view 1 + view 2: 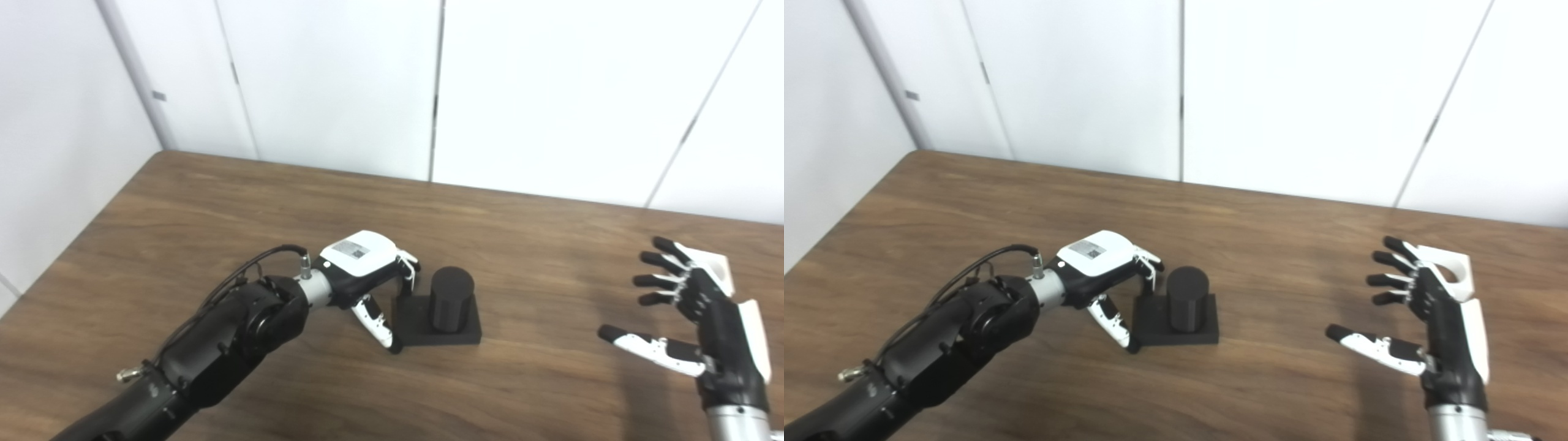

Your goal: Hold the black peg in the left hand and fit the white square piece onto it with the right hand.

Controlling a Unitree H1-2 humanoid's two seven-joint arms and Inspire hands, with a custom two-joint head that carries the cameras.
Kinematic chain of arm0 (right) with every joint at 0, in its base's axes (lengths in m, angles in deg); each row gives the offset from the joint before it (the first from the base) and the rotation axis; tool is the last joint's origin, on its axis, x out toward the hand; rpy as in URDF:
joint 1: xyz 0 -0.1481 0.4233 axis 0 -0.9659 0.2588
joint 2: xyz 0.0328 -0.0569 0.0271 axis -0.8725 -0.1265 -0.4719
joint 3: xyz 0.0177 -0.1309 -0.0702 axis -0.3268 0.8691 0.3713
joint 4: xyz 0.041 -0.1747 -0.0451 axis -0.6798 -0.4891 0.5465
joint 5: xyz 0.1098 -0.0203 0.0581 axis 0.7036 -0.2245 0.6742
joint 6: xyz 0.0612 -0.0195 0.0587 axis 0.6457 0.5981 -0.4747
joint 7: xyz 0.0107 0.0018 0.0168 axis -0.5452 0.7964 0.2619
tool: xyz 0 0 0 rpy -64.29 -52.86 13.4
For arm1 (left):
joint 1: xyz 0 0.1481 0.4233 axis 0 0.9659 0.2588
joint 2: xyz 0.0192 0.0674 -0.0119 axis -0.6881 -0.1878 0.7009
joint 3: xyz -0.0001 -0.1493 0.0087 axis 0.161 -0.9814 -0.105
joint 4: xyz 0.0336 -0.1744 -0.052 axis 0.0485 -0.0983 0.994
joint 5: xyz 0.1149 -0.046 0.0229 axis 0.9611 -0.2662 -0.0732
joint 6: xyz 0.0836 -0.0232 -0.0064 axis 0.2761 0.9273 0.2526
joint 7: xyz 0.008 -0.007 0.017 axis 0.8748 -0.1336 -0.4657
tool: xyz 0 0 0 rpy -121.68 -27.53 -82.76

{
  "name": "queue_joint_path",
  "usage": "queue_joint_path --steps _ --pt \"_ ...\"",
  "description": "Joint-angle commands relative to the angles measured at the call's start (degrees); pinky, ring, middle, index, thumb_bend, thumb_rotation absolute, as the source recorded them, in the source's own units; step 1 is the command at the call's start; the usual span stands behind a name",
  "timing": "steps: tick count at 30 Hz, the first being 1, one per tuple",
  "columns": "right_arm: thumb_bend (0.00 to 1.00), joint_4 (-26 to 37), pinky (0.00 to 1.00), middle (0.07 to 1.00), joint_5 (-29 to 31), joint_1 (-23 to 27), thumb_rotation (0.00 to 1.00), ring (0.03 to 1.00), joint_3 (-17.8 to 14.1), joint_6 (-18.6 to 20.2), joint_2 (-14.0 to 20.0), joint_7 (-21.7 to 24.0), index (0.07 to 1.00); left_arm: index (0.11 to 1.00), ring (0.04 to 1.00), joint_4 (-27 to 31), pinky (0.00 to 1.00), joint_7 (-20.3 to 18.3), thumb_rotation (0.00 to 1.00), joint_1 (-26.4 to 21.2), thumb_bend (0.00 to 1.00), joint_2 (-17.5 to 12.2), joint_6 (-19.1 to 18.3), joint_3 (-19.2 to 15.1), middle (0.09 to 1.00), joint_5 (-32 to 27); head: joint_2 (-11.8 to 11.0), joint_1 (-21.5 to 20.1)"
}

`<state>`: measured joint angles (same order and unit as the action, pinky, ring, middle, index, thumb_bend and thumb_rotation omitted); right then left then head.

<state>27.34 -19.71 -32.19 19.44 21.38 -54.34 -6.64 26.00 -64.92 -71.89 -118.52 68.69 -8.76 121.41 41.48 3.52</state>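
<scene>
The black peg [452, 298] is a short upright cylinder on a square black base [470, 331], standing on the table near the middle. My left hand [366, 269] sits at the base's left side, open, with its thumb by the front-left corner and its fingers [409, 267] by the back-left edge; I cannot tell whether they touch it. The white square piece [718, 267], with a round hole, lies on the table at the far right. My right hand [692, 312] hovers just in front of it, open with fingers spread, and hides part of it.
The brown wooden table [245, 208] runs back to white wall panels [331, 86]. Its left edge slants along the picture's left side. Both forearms come in low over the near part of the table.
</scene>
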Motion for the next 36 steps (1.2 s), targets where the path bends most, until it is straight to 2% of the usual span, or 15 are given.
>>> queue_joint_path --steps 1,5,7,8,10,12,13,15,19,21,25,27,30,36 --pt "0.53 1.01 0.52 0.759 -0.34 1.13 0.01 0.639 -0.01 -2.68 -0.41 -0.96 0.811 0.487 0.879 -0.06 0.72 -5.73 0.07 2.35 0.52 0.71 4.15 5.67 0.847 3.13 0.08 -0.65" --pt "0.55 0.74 0.51 0.755 -1.56 1.09 0.04 0.631 0.45 -3.08 -0.8 -1.44 0.804 0.487 0.873 -0.63 0.73 -5.88 0.07 1.61 0.52 0.39 5.71 7.15 0.851 5.01 0.13 -2.43" --pt "0.55 0.67 0.51 0.752 -2.1 1.08 0.06 0.629 0.66 -3.22 -1.11 -1.67 0.801 0.487 0.87 -0.58 0.73 -6.12 0.07 1.38 0.52 0.01 6.21 7.56 0.853 5.5 0.15 -5.29" --pt "0.55 0.71 0.51 0.751 -2.14 1.09 0.06 0.628 0.72 -3.14 -1.27 -1.72 0.801 0.488 0.868 -0.48 0.73 -6.42 0.07 1.31 0.52 -0.17 6.3 7.65 0.854 5.57 0.15 -5.29" --pt "0.55 0.91 0.5 0.75 -2.32 1.09 0.05 0.627 0.94 -2.91 -1.65 -1.8 0.803 0.488 0.867 -0.32 0.73 -6.66 0.07 1.36 0.52 -0.62 6.65 7.55 0.855 5.4 -0.05 -8.92" --pt "0.55 1.32 0.5 0.751 -2.71 1.19 0.04 0.626 1.13 -2.59 -1.87 -1.75 0.8 0.487 0.863 -0.15 0.73 -6.87 0.07 1.56 0.52 -1.18 6.91 7.11 0.853 5.17 -0.26 -10.79" --pt "0.56 1.85 0.5 0.751 -3.2 1.3 0.05 0.626 1.16 -1.95 -1.84 -1.6 0.799 0.487 0.861 -0.13 0.73 -6.86 0.07 1.7 0.52 -1.58 7.21 6.78 0.852 4.97 -0.71 -13.51" --pt "0.58 3.29 0.5 0.744 -4.75 1.78 0.04 0.625 1.06 0.12 -1.25 -0.96 0.771 0.487 0.861 -0.17 0.73 -6.46 0.07 1.96 0.52 -2.27 7.97 6.21 0.849 4.82 -1.27 -15.94" --pt "0.64 4.84 0.5 0.735 -7.66 4.5 0.01 0.63 1.07 2.3 2.57 1.91 0.721 0.487 0.869 0.03 0.71 -5.64 0.07 2.67 0.52 -3.64 9.54 4.06 0.843 2.67 -3.48 -22.65" --pt "0.67 5.65 0.49 0.727 -8.86 6.2 0.02 0.623 1.09 4.11 4.71 3.69 0.715 0.487 0.863 0.51 0.7 -5.57 0.06 2.99 0.52 -4.07 9.95 3.03 0.838 2.09 -4.17 -24.15" --pt "0.7 7.38 0.53 0.753 -14.69 9.54 0.1 0.661 1.96 8.3 10.18 7.49 0.752 0.487 0.855 1.67 0.71 -6.41 0.06 3.6 0.52 -4.9 10.37 1.34 0.84 1.31 -5.19 -26.77" --pt "0.72 8.09 0.54 0.762 -18.1 11.11 0.13 0.677 2.33 10.37 13.12 9.86 0.767 0.488 0.849 1.93 0.72 -6.54 0.06 3.82 0.52 -5.13 10.44 0.9 0.836 1.04 -5.3 -27.11" --pt "0.76 8.63 0.54 0.771 -19.36 13.06 0.1 0.69 1.62 12.22 16.18 11.96 0.764 0.488 0.844 2.48 0.7 -6.91 0.06 3.97 0.52 -5.31 10.55 0.51 0.837 1.34 -5.38 -27.31" --pt "0.76 9.51 0.53 0.764 -19.71 13.28 0.1 0.674 0.47 12.23 17.72 12.23 0.766 0.488 0.833 2.8 0.69 -7.03 0.06 4.43 0.52 -4.88 10.74 -0.63 0.834 1.24 -5.25 -27.1"
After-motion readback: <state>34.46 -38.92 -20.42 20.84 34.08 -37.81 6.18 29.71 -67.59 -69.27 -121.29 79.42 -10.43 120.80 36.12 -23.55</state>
